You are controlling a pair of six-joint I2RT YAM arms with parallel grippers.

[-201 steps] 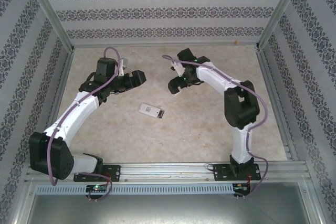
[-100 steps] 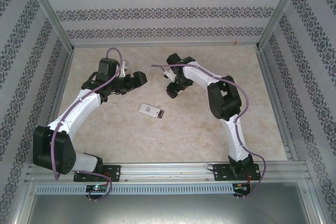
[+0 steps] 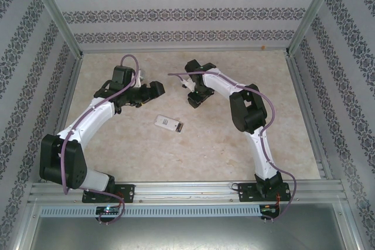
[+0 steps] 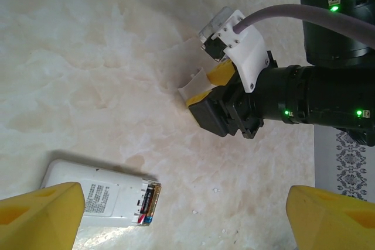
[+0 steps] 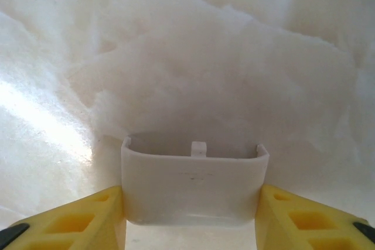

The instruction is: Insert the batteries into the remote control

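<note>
The white remote control (image 3: 167, 122) lies label-up in the middle of the table, seen too in the left wrist view (image 4: 96, 196). Its compartment end is uncovered, and the batteries (image 4: 150, 199) sit inside it, dark with brownish ends. My right gripper (image 3: 194, 99) is down at the table behind the remote, its yellow fingers (image 5: 88, 215) pressed on both sides of a white battery cover (image 5: 193, 182). That cover (image 4: 197, 81) also shows at the right gripper's tips from the left wrist. My left gripper (image 3: 154, 89) hovers open left of it, its fingers (image 4: 41, 215) wide apart above the remote.
The marble-look table (image 3: 234, 144) is walled by patterned panels with metal posts at the corners. An aluminium rail (image 3: 187, 190) runs along the near edge at the arm bases. Small white crumbs (image 4: 215, 190) lie on the table right of the remote.
My right arm moved down toward the table, and its fingers closed in onto the white cover. The left arm shifted only slightly. The remote stayed put.
</note>
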